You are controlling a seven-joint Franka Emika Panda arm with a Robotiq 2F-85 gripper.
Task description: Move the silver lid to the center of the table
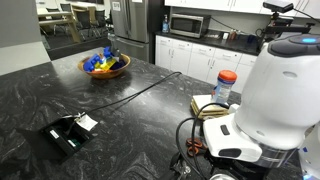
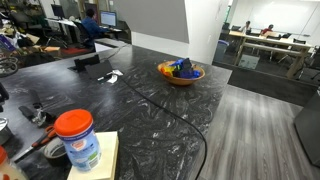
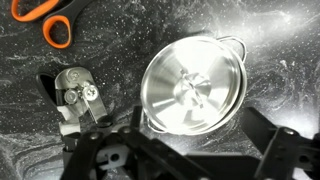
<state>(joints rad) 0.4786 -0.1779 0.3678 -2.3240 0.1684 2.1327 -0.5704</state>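
Note:
The silver lid is a shiny round metal disc with a small knob in its middle. It lies flat on a small silver pot on the black marbled table in the wrist view. My gripper is open and empty, directly above the lid's near edge, with one dark finger on each side of it. I cannot make out the lid or the gripper in either exterior view. The table shows in both exterior views.
Orange-handled scissors and a can opener lie left of the lid. A jar with an orange cap stands near the robot base. A bowl of colourful things, a black device and a cable are on the table.

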